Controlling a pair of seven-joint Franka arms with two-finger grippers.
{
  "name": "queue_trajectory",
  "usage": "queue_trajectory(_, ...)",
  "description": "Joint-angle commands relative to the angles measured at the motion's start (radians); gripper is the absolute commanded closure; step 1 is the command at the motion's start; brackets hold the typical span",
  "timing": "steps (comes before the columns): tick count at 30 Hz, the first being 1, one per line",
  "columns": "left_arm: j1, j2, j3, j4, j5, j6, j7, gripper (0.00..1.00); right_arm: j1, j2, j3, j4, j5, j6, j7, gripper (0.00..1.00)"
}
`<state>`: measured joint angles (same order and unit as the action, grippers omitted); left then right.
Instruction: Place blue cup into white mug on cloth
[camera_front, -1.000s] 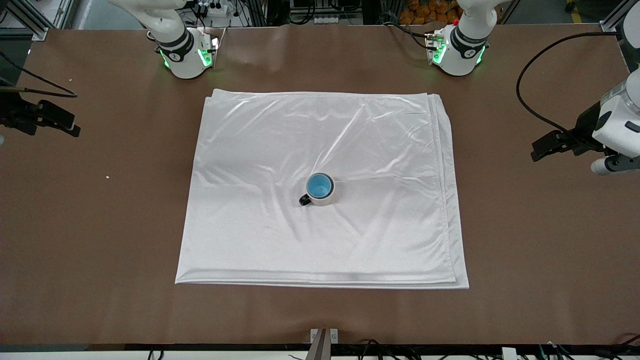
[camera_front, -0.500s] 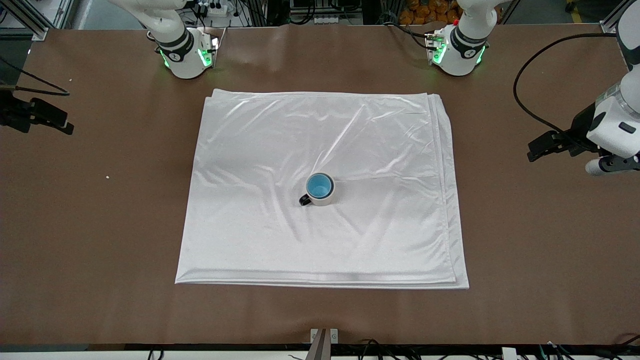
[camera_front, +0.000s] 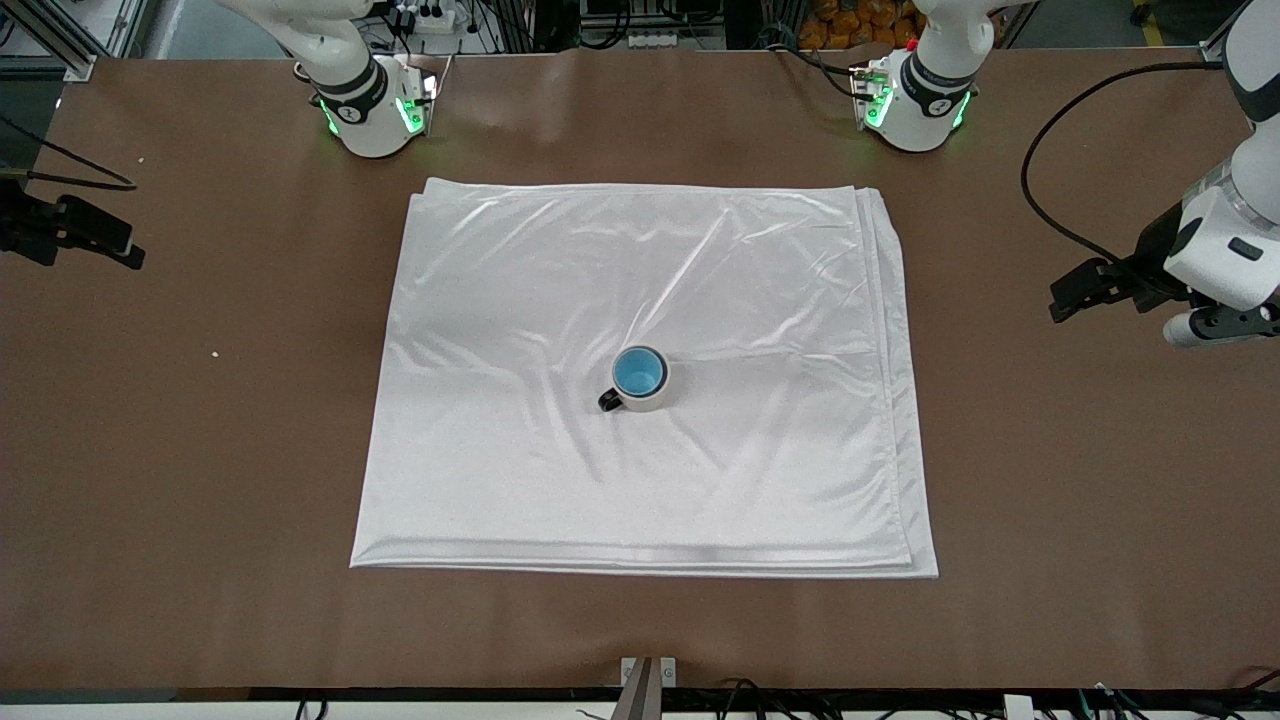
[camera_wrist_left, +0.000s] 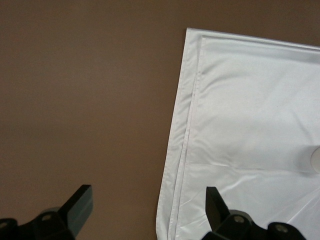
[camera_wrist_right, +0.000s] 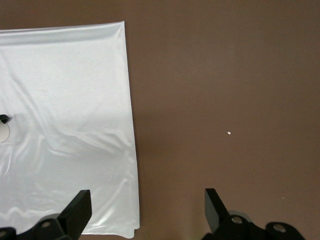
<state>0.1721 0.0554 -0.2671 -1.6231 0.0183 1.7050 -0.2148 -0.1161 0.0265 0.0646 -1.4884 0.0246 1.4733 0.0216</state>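
From the front view, the large shiny white folded cloth (camera_front: 645, 375) lies across the middle of the brown table (camera_front: 1050, 500), its edges roughly square to the table's edges. Near the cloth's centre stands the cream-white ceramic mug with a black loop handle (camera_front: 640, 380), and the small light-blue handleless cup (camera_front: 638, 374) sits nested inside it, so the placing looks done. The left gripper (camera_front: 1075, 298) hangs over bare table by the edge at the left arm's end, well apart from the cloth. The right gripper (camera_front: 95, 240) hangs over the edge at the right arm's end; probably both arms are parked clear so the mug stands undisturbed.

In the left wrist view, the left gripper (camera_wrist_left: 147, 212) has its fingers wide apart and empty over table and a layered cloth edge (camera_wrist_left: 185, 150); a pale sliver at the frame's border may be the mug.

In the right wrist view, the right gripper (camera_wrist_right: 147, 212) is likewise spread and empty, above a cloth corner (camera_wrist_right: 65, 125), with a small white crumb (camera_wrist_right: 229, 133) on the table.
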Motion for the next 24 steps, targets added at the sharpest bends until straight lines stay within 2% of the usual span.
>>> queue_trajectory(1, -0.08, -0.026, 0.084, -0.02, -0.009, 0.01, 0.023, 0.0, -0.016, -0.02, 0.006, -0.016, 0.021, 0.013, -0.019, 0.0)
queue_trajectory(10, -0.213, -0.032, 0.224, -0.021, 0.017, 0.008, 0.025, 0.0, -0.014, -0.019, 0.006, -0.016, 0.023, 0.015, -0.019, 0.0)
queue_trajectory(24, -0.206, -0.028, 0.226, -0.011, 0.014, 0.007, 0.057, 0.0, -0.014, -0.019, 0.006, -0.02, 0.023, 0.012, -0.02, 0.0)
